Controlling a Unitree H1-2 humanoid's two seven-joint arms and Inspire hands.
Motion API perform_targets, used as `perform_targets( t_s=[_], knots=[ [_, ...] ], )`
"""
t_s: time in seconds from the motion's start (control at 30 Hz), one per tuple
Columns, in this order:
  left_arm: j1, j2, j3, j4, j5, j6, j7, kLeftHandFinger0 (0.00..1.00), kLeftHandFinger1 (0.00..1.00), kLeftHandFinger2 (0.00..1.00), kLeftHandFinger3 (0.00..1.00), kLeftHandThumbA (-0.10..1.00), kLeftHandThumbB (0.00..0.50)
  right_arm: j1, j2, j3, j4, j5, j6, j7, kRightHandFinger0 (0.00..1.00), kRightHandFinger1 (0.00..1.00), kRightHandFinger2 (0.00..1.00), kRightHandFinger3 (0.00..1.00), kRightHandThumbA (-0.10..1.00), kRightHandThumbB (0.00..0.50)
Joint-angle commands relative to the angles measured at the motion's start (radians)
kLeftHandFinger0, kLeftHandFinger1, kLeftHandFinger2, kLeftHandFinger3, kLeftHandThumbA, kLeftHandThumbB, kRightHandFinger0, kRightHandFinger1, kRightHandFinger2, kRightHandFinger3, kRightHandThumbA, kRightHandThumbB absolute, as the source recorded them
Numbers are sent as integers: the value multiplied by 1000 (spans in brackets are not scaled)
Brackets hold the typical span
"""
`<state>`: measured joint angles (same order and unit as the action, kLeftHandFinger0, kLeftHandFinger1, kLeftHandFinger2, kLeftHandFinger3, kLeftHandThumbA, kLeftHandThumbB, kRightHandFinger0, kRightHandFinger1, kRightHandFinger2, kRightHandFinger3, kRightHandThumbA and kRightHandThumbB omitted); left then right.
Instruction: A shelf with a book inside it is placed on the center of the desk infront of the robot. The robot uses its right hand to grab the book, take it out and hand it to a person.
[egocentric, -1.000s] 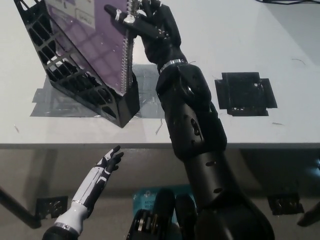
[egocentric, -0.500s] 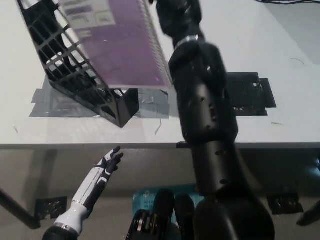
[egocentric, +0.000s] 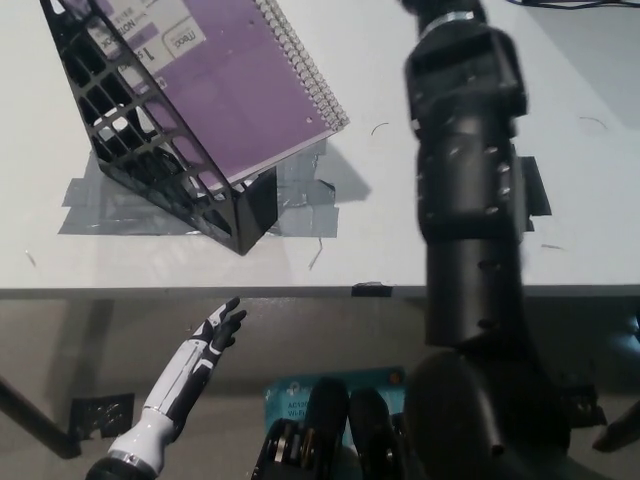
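The purple spiral-bound book (egocentric: 240, 90) leans tilted in the black mesh shelf (egocentric: 150, 175) at the desk's left. Its spiral edge and lower corner stick out to the right, past the shelf's open side. Nothing holds the book. My black right arm (egocentric: 465, 200) reaches up over the desk to the right of the book and leaves the picture at the top. The right hand itself is out of view. Below the desk's front edge, at the lower left, my white left hand (egocentric: 215, 335) rests open with its fingers apart.
Grey tape patches (egocentric: 300, 205) lie on the white desk (egocentric: 580, 250) under the shelf. A black tape square (egocentric: 535, 200) shows partly behind my right arm. A dark cable (egocentric: 580, 5) runs along the top right corner.
My right arm has swung up and to the right, taking the hand out of the picture. The book is no longer held. It has tipped over and now lies slanted in the shelf.
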<state>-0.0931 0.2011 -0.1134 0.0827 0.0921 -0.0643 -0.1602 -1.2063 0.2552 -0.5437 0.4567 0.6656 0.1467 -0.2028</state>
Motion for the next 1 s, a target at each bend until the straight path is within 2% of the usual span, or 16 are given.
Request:
perform_targets(
  t_s=[0.0, 0.23, 0.33, 0.37, 0.4, 0.43, 0.47, 0.5, 0.57, 0.63, 0.7, 0.77, 0.83, 0.87, 0.97],
  knots=[
    [-1, 5, 1, -24, -5, -24, -9, 1000, 1000, 1000, 1000, 1000, 366, -46, -31, -14, -40, 64, 3, -51, 0, 0, 0, 0, 892, 0],
    [0, 0, 2, -22, -2, -21, -3, 1000, 1000, 1000, 1000, 1000, 369, 10, -46, 40, -68, 17, -19, -25, 0, 0, 0, 0, 853, 0],
    [-1, 2, -1, -21, 4, -27, -3, 1000, 1000, 1000, 1000, 1000, 364, 78, -83, 152, -141, -73, 2, 45, 0, 0, 0, 0, 849, 38],
    [-2, 2, 0, -19, 0, -30, -6, 1000, 1000, 1000, 1000, 1000, 354, 95, -97, 184, -163, -98, 12, 58, 0, 16, 46, 101, 816, 109],
    [-1, 2, 4, -19, -14, -29, -11, 1000, 1000, 1000, 1000, 1000, 352, 129, -136, 264, -203, -160, 26, 97, 222, 279, 351, 381, 856, 216],
    [-2, 2, 5, -18, -18, -28, -12, 1000, 1000, 1000, 1000, 1000, 351, 137, -148, 285, -212, -173, 28, 105, 338, 380, 424, 456, 880, 198],
    [-4, 2, 6, -17, -17, -27, -10, 1000, 1000, 1000, 1000, 1000, 343, 149, -169, 319, -226, -189, 33, 125, 682, 690, 719, 745, 928, 239],
    [-3, 1, 6, -19, -12, -20, -7, 1000, 1000, 1000, 1000, 1000, 347, 189, -233, 413, -277, -240, 56, 187, 1000, 1000, 1000, 1000, 1000, 387],
    [1, 1, 7, -23, -10, -15, -5, 1000, 1000, 1000, 1000, 1000, 347, 215, -273, 474, -310, -262, 67, 211, 1000, 1000, 1000, 1000, 1000, 385],
    [0, 4, 7, -20, -7, -22, -4, 1000, 1000, 1000, 1000, 1000, 349, 251, -321, 531, -357, -295, 74, 227, 1000, 1000, 1000, 1000, 1000, 432],
    [2, 7, 9, -22, -6, -22, -3, 1000, 1000, 1000, 1000, 1000, 350, 273, -335, 550, -380, -300, 78, 215, 1000, 1000, 1000, 1000, 1000, 417],
    [7, 7, 12, -23, -12, -20, -4, 1000, 1000, 1000, 1000, 1000, 355, 285, -352, 575, -394, -322, 99, 195, 1000, 1000, 1000, 1000, 1000, 455],
    [7, 5, 13, -23, -17, -14, -9, 1000, 1000, 1000, 1000, 1000, 349, 278, -377, 626, -388, -386, 123, 183, 1000, 1000, 1000, 1000, 1000, 414],
    [7, 5, 13, -22, -20, -12, -11, 1000, 1000, 1000, 1000, 1000, 347, 271, -378, 637, -381, -392, 139, 184, 1000, 1000, 1000, 1000, 1000, 446],
    [9, 4, 7, -21, -14, -13, -13, 1000, 1000, 1000, 1000, 1000, 348, 227, -388, 698, -346, -421, 211, 207, 1000, 1000, 1000, 1000, 1000, 489]
  ],
)
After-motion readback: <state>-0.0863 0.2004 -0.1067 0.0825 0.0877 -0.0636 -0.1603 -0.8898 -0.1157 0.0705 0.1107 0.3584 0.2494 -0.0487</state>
